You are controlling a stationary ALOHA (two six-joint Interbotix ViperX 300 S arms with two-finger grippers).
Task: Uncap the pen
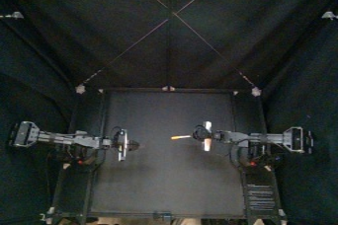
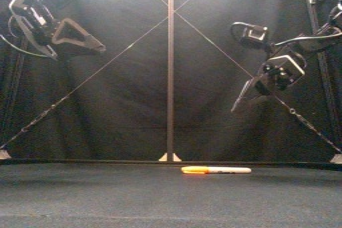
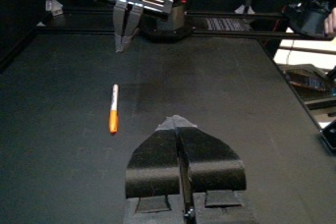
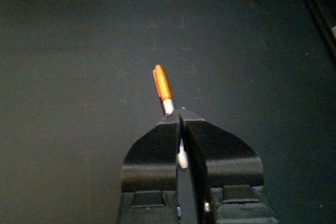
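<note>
Pen (image 1: 185,137) lies capped on the table (image 1: 158,189), ungrasped. Left gripper (image 3: 179,120) and right gripper (image 4: 182,115) hang clenched, empty. Next, I reckon, the right gripper must open and drop onto it.

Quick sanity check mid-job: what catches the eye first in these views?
An orange and white pen lies alone near the middle of the table. The left gripper and right gripper hover above the table, one on each side of it, both with jaws shut and empty.
</note>
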